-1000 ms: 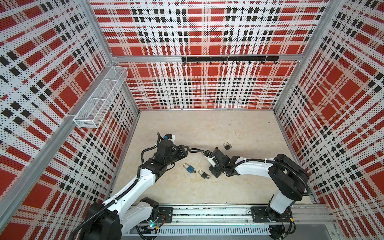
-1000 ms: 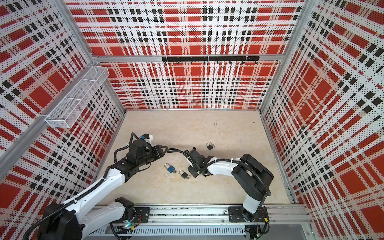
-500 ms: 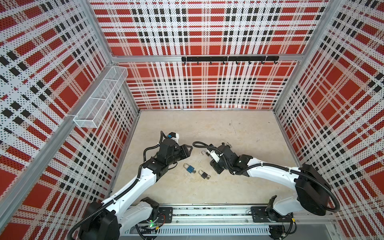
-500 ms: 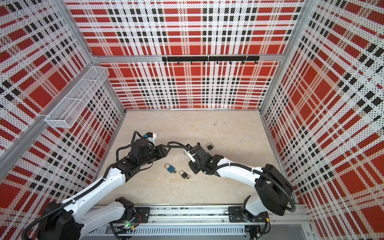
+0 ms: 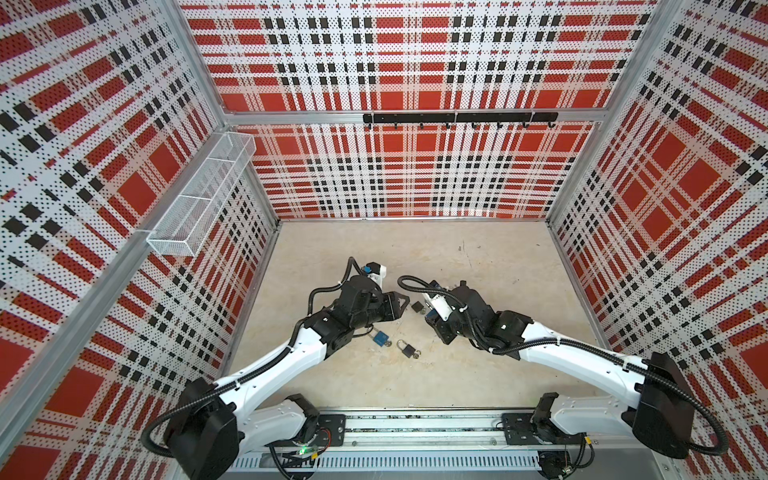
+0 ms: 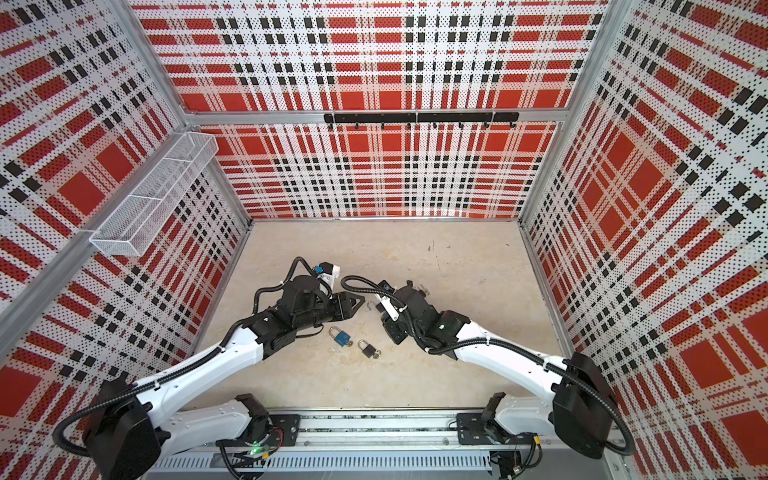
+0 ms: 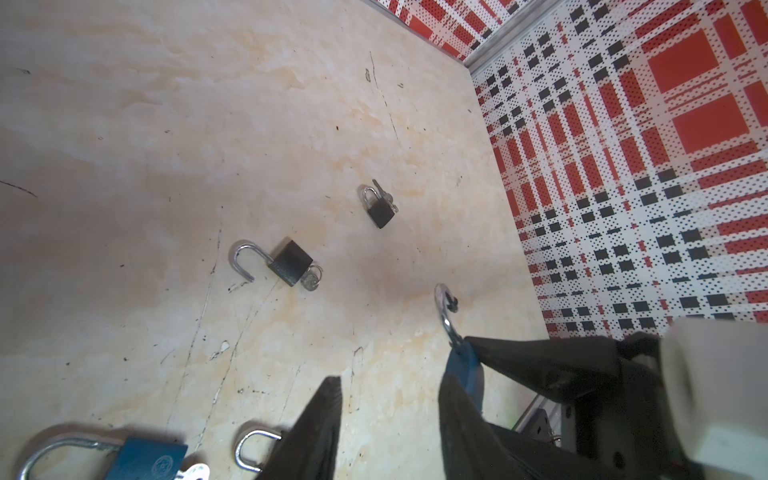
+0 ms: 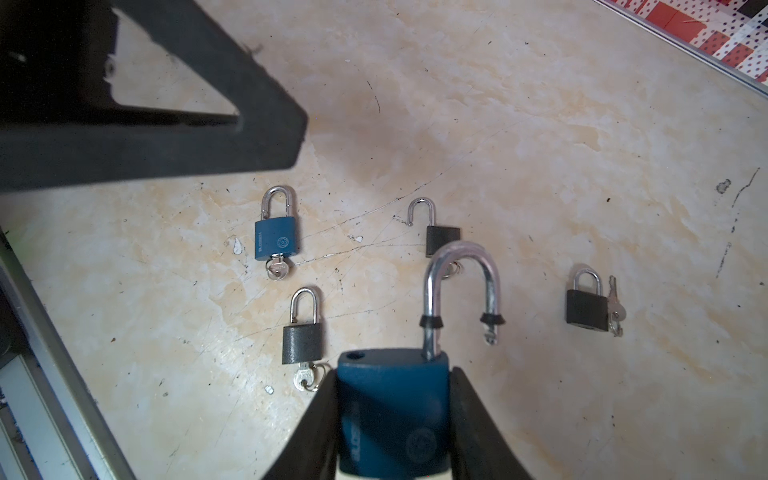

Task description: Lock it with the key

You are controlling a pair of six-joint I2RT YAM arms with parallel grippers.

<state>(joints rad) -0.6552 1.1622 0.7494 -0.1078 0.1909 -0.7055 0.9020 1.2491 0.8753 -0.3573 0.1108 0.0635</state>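
Bright, even light, apparently from above; soft shadows on floor; top views bowed at edges; wrist foregrounds blurred.

Robot lab cell, plaid pegboard walls

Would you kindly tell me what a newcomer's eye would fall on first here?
The red plaid walls dominate on three sides. In the middle, the right gripper clamps a blue padlock with its shackle open, while four more padlocks lie on the beige floor.
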